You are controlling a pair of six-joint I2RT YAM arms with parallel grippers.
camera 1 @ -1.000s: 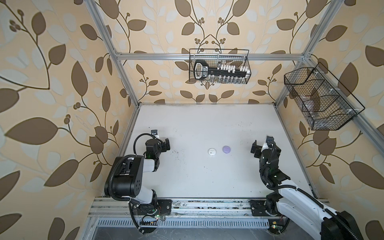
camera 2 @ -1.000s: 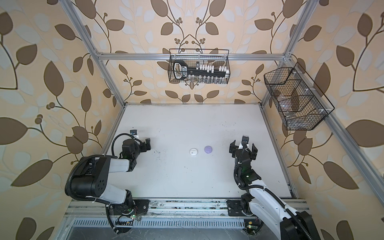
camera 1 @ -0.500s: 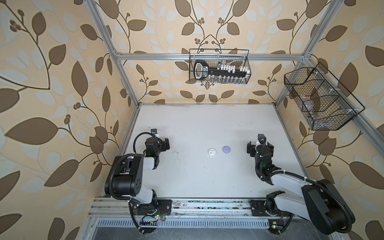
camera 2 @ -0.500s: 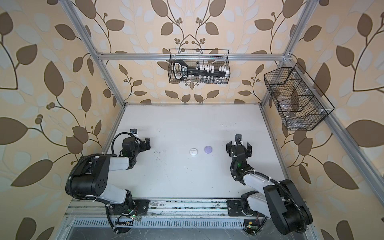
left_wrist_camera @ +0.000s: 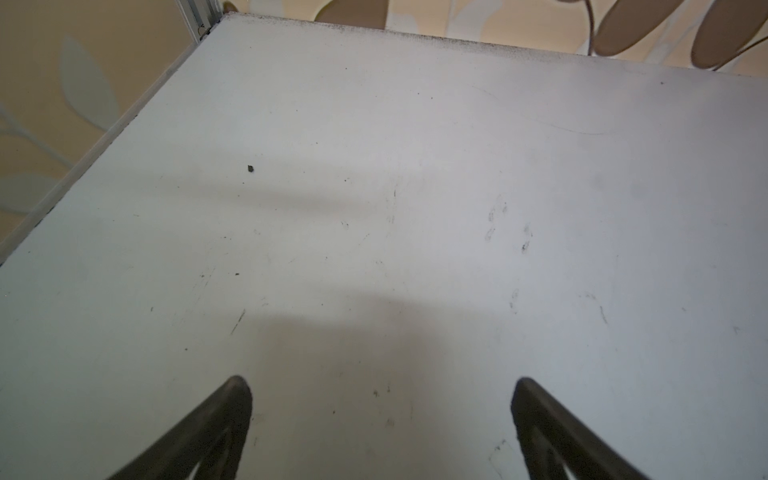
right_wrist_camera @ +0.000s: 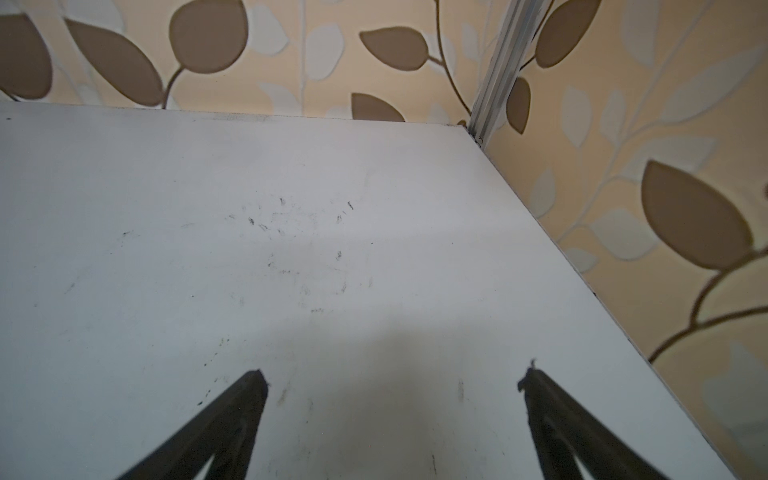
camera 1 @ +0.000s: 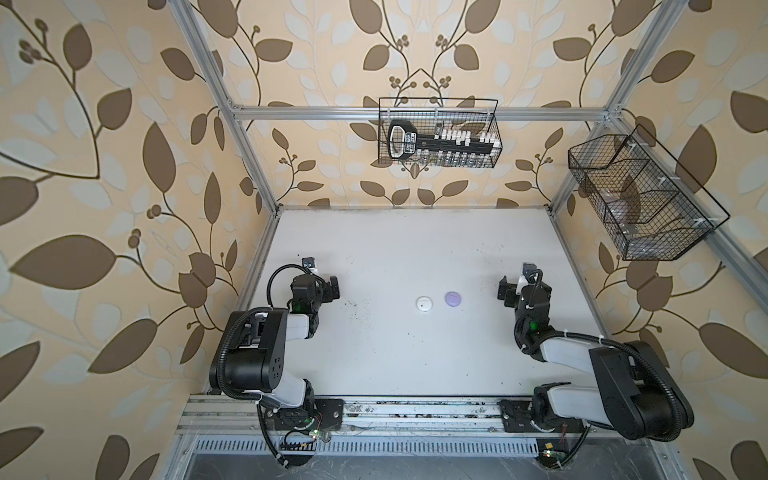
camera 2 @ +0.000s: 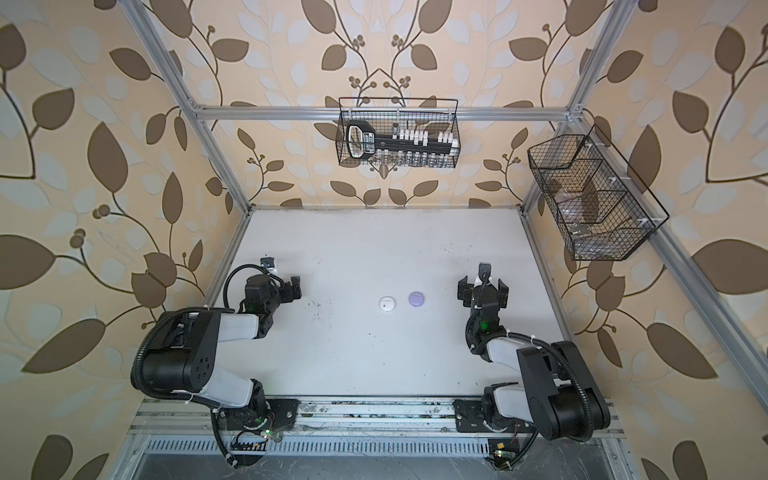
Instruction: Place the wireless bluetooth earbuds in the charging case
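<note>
Two small round charging cases lie side by side near the table's middle in both top views: a white case [camera 1: 424, 303] [camera 2: 387, 303] and a lavender case [camera 1: 453, 298] [camera 2: 416, 298]. Both look closed. The wireless bluetooth earbuds are out of view. My left gripper [camera 1: 326, 284] [camera 2: 289, 286] [left_wrist_camera: 380, 386] sits low at the table's left, open and empty, well left of the white case. My right gripper [camera 1: 524, 283] [camera 2: 483, 283] [right_wrist_camera: 392, 378] is at the table's right, open and empty, right of the lavender case. Neither wrist view shows a case.
A wire basket [camera 1: 438, 133] holding a black tool rack hangs on the back wall. A second wire basket [camera 1: 644, 199] hangs on the right wall. The white table [camera 1: 395, 353] is bounded by aluminium frame posts [camera 1: 245, 153] and papered walls.
The right arm has folded back, its elbow drawing in from the front right, while its gripper stayed near the same spot. The left arm has settled slightly. The cases have not moved.
</note>
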